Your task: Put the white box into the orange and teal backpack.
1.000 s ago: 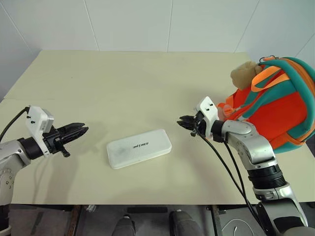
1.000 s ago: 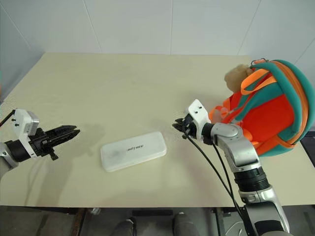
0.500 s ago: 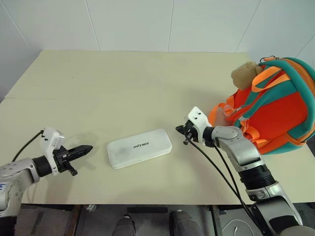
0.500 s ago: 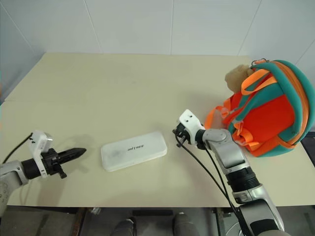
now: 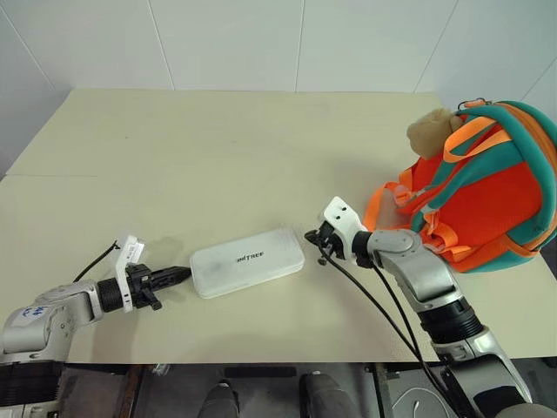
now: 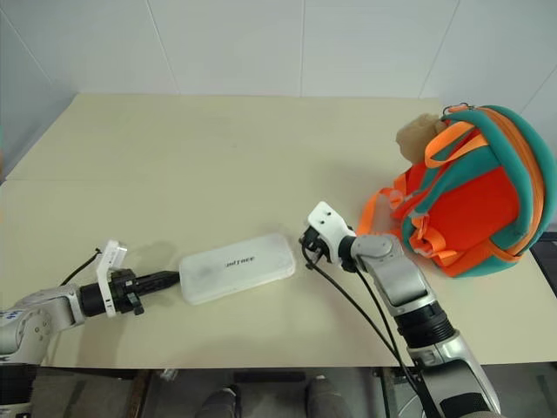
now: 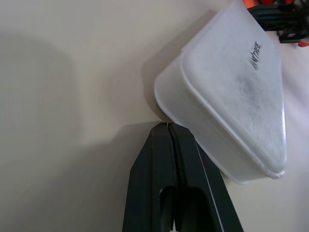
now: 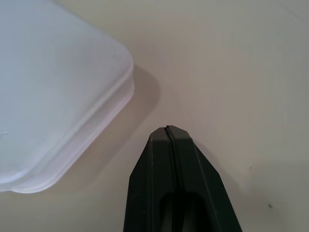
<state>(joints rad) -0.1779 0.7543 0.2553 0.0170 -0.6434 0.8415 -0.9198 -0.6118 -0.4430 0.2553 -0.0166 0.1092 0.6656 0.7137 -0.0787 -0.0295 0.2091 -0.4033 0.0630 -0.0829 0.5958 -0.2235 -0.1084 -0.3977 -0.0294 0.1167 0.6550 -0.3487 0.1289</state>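
Left gripper, fingers pressed together and holding nothing, sits at one short end of the white box; right gripper, likewise closed and empty, sits just beside the opposite end. The box lies flat on the table, well apart from the orange and teal backpack. Risk: squeezed between two narrow tips, the thin box may pivot or slip free. A plush toy peeks over the backpack's top edge and loose straps clutter its near side.

On the tabletop: one white box, one orange and teal backpack with one tan plush toy, two grippers.
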